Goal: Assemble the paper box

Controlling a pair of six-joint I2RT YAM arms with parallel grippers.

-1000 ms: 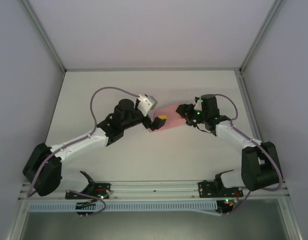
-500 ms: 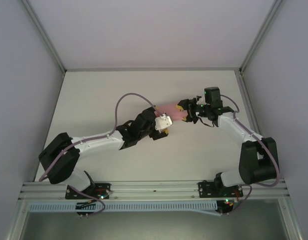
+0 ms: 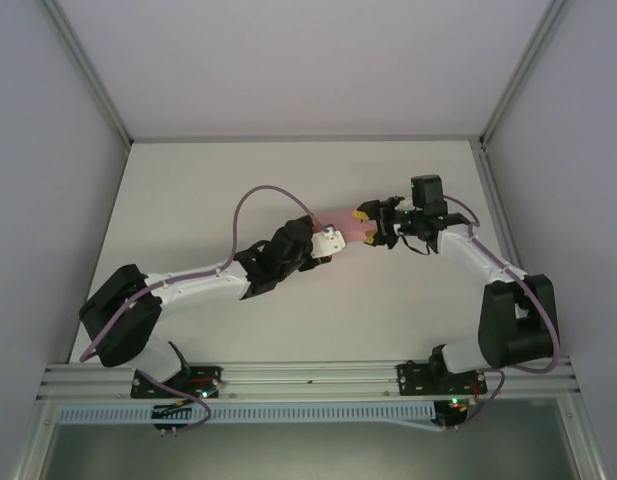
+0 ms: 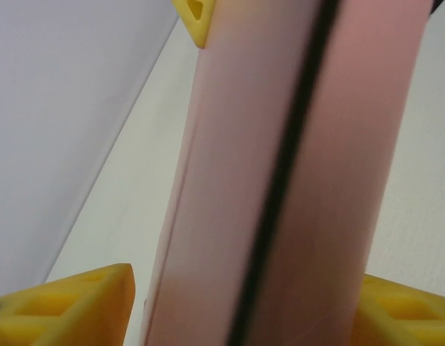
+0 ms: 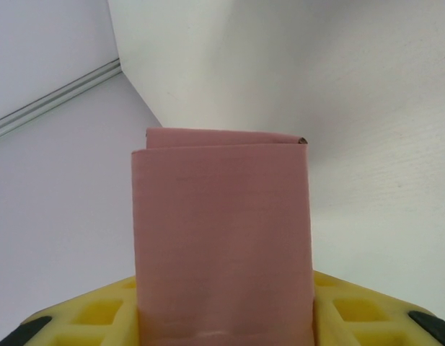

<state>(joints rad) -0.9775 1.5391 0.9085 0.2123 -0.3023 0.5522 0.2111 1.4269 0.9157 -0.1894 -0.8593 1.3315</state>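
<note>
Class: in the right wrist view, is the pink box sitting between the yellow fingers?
Yes, the box stands upright between the two yellow fingers, touching both.

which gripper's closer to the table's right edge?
Right. The right gripper, jaws closed on the paper box's right end, is on the side toward the table's right edge. The left gripper holds the box's left end, nearer mid-table.

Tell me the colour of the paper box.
Pink, plain with no print. The paper box shows it best in the right wrist view.
</note>
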